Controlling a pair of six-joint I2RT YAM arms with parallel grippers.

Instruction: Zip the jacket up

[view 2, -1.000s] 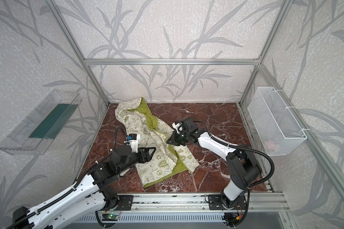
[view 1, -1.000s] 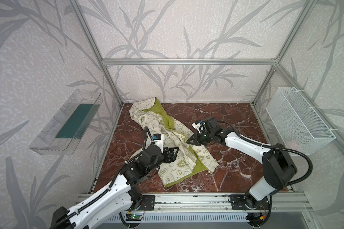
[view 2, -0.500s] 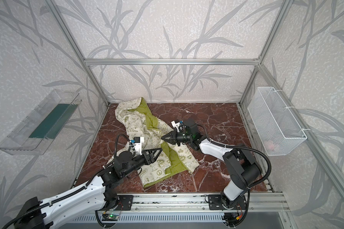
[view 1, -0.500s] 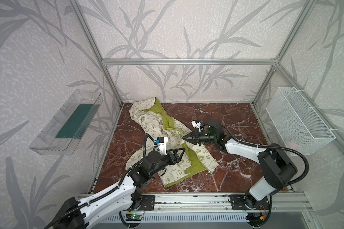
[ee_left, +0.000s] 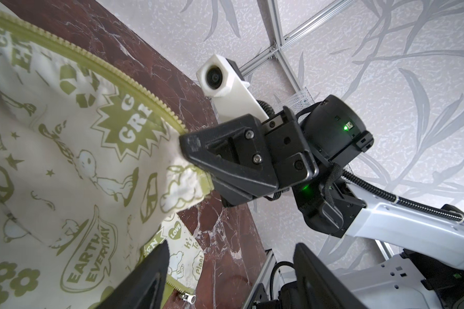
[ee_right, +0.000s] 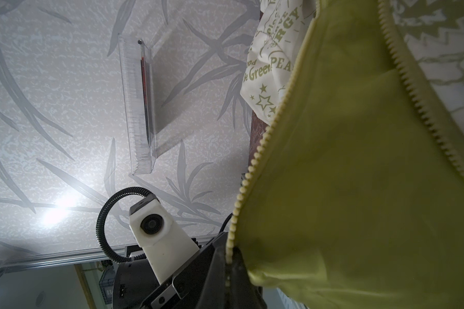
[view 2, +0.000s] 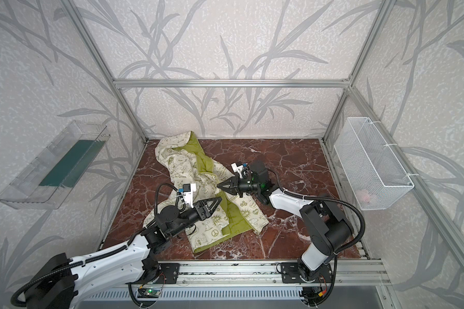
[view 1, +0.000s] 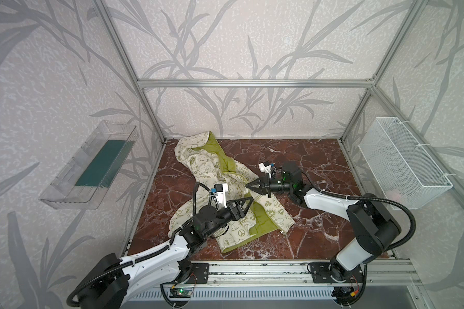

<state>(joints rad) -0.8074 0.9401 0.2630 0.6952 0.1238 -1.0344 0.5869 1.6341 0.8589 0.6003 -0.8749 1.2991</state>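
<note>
The jacket (view 1: 204, 166) (view 2: 184, 167) lies spread open on the marble floor, its olive lining showing. My right gripper (view 1: 248, 185) (view 2: 219, 185) points left and is shut on the jacket's toothed zipper edge, holding it off the floor. The right wrist view has the teeth running into that gripper (ee_right: 229, 267), under the lining (ee_right: 359, 187). My left gripper (view 1: 248, 203) (view 2: 217, 203) hovers open just below it, over the jacket's lower half, holding nothing. In the left wrist view its fingers (ee_left: 150, 275) flank bare floor, and the metal zipper slider (ee_left: 188, 296) lies at the hem corner.
A clear wall tray (view 1: 91, 166) with a dark green pad hangs at the left. A white wire basket (view 1: 402, 163) hangs at the right. An aluminium rail (view 1: 252, 267) carrying both arm bases runs along the front. Bare marble floor (view 1: 292, 155) lies at the back right.
My right gripper tilted up from a downward slant to nearly level, lifting the zipper edge slightly leftward. My open left gripper moved right across the jacket toward it.
</note>
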